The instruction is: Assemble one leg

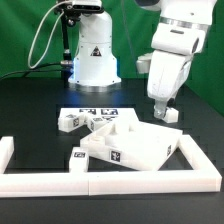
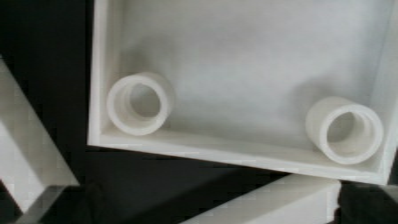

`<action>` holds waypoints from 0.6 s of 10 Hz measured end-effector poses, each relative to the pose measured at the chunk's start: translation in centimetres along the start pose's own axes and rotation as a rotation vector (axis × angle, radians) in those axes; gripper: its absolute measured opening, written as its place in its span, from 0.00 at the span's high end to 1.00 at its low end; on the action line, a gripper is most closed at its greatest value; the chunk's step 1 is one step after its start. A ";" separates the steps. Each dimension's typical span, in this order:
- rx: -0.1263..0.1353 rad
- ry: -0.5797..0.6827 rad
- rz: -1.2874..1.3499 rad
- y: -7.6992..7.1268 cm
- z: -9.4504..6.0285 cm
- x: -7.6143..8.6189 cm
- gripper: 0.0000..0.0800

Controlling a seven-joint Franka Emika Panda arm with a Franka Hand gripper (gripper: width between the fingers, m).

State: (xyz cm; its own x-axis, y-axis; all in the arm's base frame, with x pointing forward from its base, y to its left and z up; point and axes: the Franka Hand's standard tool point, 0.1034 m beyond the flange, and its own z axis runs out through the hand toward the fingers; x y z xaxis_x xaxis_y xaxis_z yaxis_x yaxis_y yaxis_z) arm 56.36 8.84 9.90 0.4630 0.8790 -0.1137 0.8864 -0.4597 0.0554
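A robot arm's hand (image 1: 162,112) hangs low over the desk (image 1: 30,105), toward the edge at the exterior view's right and just past the far corner of the large white slab (image 1: 135,148). Neither view shows whether it is open, closed or pinching something. A small white block (image 1: 173,116), possibly one of the legs, sits just beside the hand. A tagged leg (image 1: 70,122) lies loose nearer the opposite edge, beside the marker board (image 1: 95,111) and well apart from the hand. The wrist view looks into the slab's raised rim, where two round sockets (image 2: 139,103) show. The step in hand appears to be fetching a leg and seating it in a socket. Doing that well would likely mean gripping the post squarely across its flat sides and carrying it upright. The post should be centred over a socket before it is lowered, then turned in gently. The slab seems to lie free near the low white fence (image 1: 150,184) along the desk's front edge, so a skewed push could slide it.
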 end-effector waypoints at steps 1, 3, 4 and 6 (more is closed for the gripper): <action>0.000 0.000 0.000 0.0 0.0 0.0 0.19; 0.000 0.000 0.000 0.0 0.0 0.0 0.19; 0.001 0.001 0.001 0.0 0.0 0.0 0.19; 0.002 0.000 0.001 0.0 0.0 0.0 0.19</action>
State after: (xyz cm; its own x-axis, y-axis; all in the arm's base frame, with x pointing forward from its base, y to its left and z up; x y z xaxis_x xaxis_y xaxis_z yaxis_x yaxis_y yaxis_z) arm 56.34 8.84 9.87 0.4637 0.8787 -0.1134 0.8860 -0.4606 0.0540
